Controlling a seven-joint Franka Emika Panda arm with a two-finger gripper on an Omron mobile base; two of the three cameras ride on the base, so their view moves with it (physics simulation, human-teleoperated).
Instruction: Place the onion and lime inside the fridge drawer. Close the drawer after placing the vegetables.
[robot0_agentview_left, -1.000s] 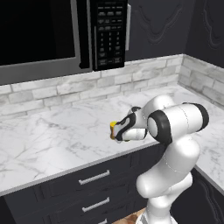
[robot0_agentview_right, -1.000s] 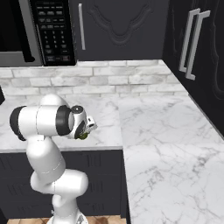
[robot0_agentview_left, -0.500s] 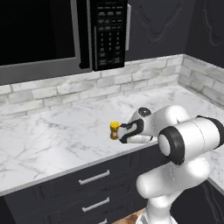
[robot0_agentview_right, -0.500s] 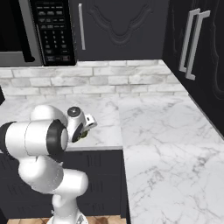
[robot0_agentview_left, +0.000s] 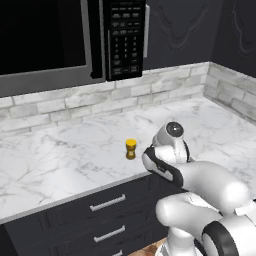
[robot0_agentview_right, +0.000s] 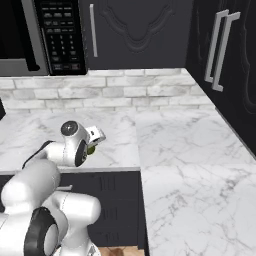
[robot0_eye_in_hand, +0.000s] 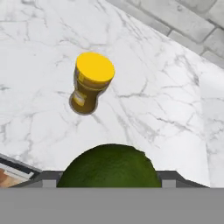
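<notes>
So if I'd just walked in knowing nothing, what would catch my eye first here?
Probably the big white arm, bent low over the marble counter, its gripper shut on a dark green lime. Next, the little brown jar with a bright yellow lid, standing alone on the counter just beyond the lime. Above them, the black microwave hangs over the pale brick backsplash.

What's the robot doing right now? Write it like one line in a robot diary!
gripper: shut on lime | place: above marble counter | nearby: yellow-lidded jar upright on counter
</notes>
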